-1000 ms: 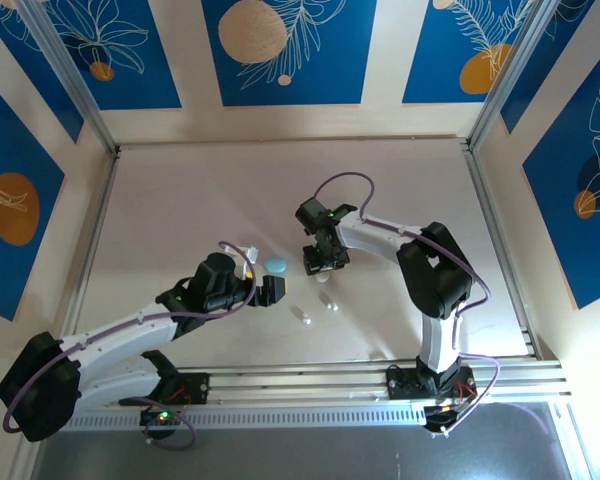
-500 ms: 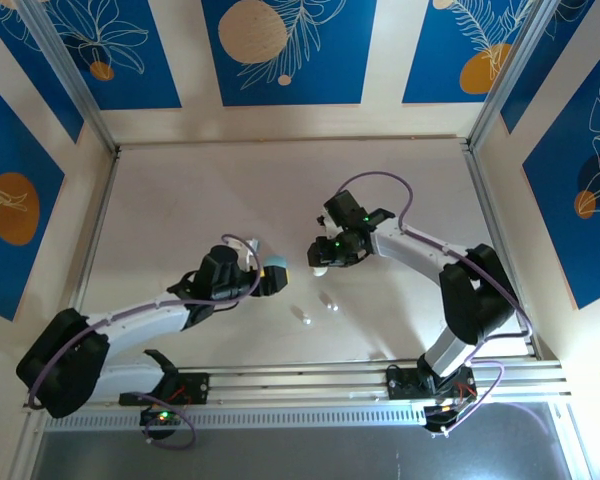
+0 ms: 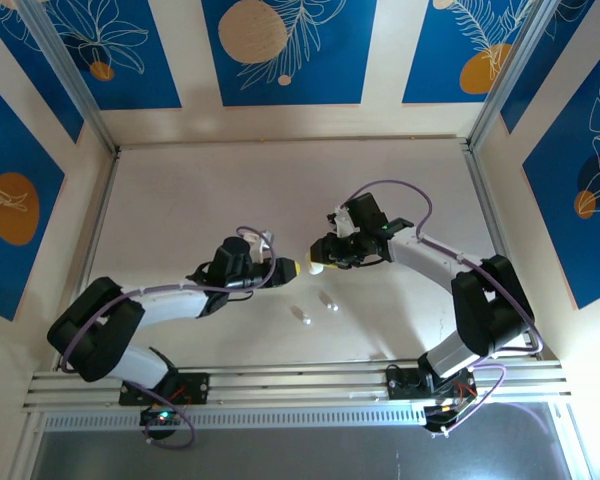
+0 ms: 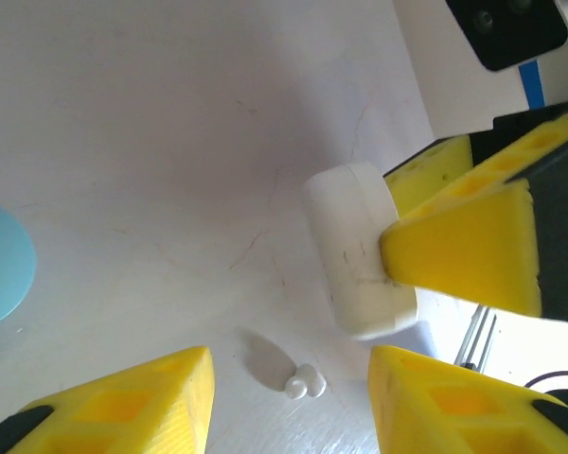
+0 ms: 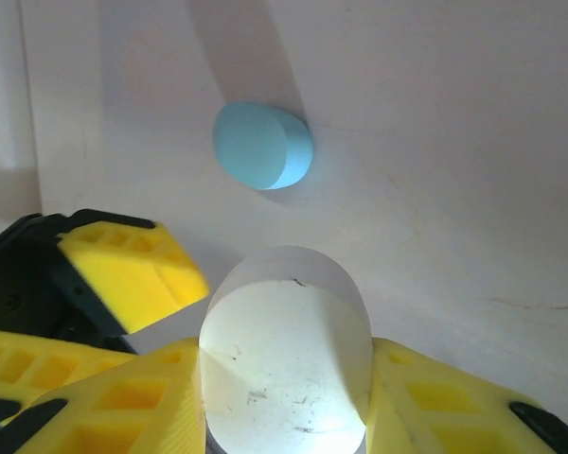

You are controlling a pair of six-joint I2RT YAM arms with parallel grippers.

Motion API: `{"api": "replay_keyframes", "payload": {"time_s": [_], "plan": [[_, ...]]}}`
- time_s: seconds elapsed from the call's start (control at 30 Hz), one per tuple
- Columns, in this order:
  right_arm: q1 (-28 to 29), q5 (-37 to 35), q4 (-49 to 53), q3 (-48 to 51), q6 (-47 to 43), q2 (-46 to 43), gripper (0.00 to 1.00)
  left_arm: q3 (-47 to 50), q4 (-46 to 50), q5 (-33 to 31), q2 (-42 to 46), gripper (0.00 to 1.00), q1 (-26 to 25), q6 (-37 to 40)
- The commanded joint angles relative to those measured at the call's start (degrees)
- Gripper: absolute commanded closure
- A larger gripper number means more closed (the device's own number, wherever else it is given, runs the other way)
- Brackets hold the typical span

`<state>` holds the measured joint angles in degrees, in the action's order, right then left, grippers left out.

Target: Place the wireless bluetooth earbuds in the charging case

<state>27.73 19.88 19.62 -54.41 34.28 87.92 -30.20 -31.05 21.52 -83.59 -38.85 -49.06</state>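
Note:
My right gripper is shut on a white oval charging case, held well above the table; the same case shows in the left wrist view between the right arm's yellow fingers. My left gripper is open, with its fingers well apart and empty, right next to that case. One white earbud lies on the table below the gap. From above, the two grippers nearly meet at the table's middle, and two white earbuds lie just in front.
A pale blue oval case lies flat on the table a little beyond the white one, also at the left edge of the left wrist view. A metal rail runs along the near edge.
My left arm has reached right, over the blue case, up to the white case, and its jaws have narrowed. The right arm has swung its elbow outward, still holding the white case.

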Motion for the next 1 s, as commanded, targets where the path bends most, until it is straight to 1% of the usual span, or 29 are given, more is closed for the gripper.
{"api": "replay_keyframes", "payload": {"time_s": [0.0,0.2,0.53,0.97], "plan": [[-0.52,4.39,-2.3,1.14,1.55,-1.73,0.61,-2.06,-5.53,2.97,-2.1,0.5,0.35,-1.95],[-0.75,5.57,-2.84,1.66,1.9,-1.7,0.61,-2.38,-7.81,3.88,-3.99,0.47,0.17,-3.06],[-1.14,7.65,-3.97,2.59,2.64,-2.82,0.62,-2.74,-7.89,3.68,-6.04,0.47,-0.02,-2.89],[-2.64,9.68,-3.73,4.57,2.98,-6.81,0.62,-2.85,-3.86,1.09,-7.11,0.48,-0.06,-1.04]]}}
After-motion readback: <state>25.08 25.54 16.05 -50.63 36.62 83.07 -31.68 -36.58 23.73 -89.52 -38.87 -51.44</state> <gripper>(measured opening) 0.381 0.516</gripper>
